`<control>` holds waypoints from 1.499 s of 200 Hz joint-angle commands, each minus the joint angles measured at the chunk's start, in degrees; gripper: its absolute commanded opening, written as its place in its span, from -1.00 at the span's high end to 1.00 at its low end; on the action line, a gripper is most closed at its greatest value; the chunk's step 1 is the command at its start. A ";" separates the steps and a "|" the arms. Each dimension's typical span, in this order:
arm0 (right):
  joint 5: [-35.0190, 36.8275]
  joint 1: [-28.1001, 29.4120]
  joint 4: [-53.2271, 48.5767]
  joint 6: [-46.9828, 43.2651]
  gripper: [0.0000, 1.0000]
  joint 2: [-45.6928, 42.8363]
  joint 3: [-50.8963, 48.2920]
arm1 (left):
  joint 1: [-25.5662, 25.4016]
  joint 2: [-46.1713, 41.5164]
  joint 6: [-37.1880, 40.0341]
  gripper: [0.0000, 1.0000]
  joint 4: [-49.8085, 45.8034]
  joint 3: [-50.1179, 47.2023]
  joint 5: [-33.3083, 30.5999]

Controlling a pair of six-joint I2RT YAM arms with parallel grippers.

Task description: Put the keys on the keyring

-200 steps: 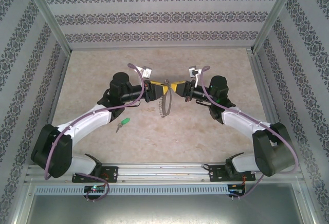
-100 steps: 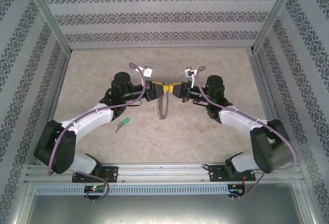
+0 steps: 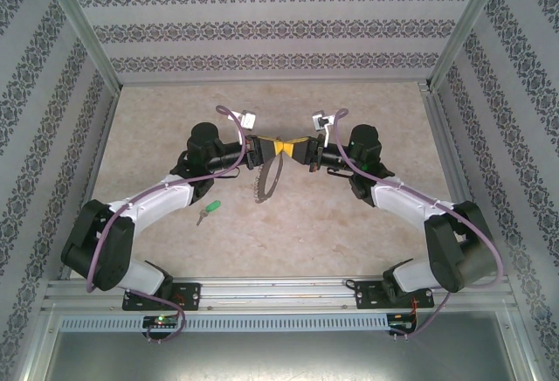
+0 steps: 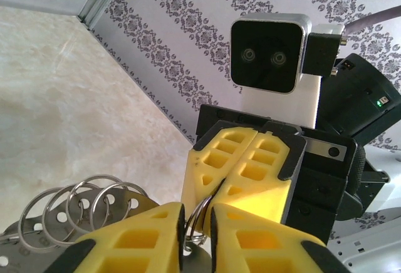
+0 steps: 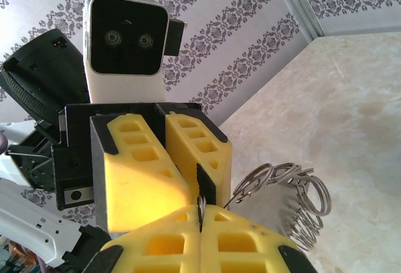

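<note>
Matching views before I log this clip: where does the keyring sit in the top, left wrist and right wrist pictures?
Top external: keyring at centre, hanging below where left gripper and right gripper meet.
Left wrist: keyring at bottom left, its rim running into the left gripper at bottom centre.
Right wrist: keyring lower right of centre, beside the right gripper.
Shared landmark: the two yellow grippers tip to tip on its rim.

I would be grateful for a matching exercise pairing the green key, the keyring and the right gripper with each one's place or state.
Things:
1. small green-headed silvery key
2. large dark-grey metal keyring hoop
3. right gripper

States:
a. jaws shut on the ring
b. lying on the beige table
c. held up off the table

Pairs: 1-b; 2-c; 3-a
</note>
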 commanded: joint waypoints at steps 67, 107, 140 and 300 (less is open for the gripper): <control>-1.41 0.86 -0.84 -0.47 1.00 1.35 3.40 | -1.38 -0.72 1.12 1.00 3.83 -0.34 5.14; -0.46 0.66 -0.99 -0.03 0.75 0.96 3.36 | -1.38 -1.70 3.12 1.00 1.64 -0.67 3.25; 0.53 0.40 -1.02 0.19 0.28 0.00 2.75 | -1.38 -2.88 5.01 1.00 -0.74 -1.40 0.79; 4.57 -0.81 4.42 3.99 0.12 -7.01 -9.26 | -1.38 -3.65 8.22 1.00 -2.35 -2.15 -0.59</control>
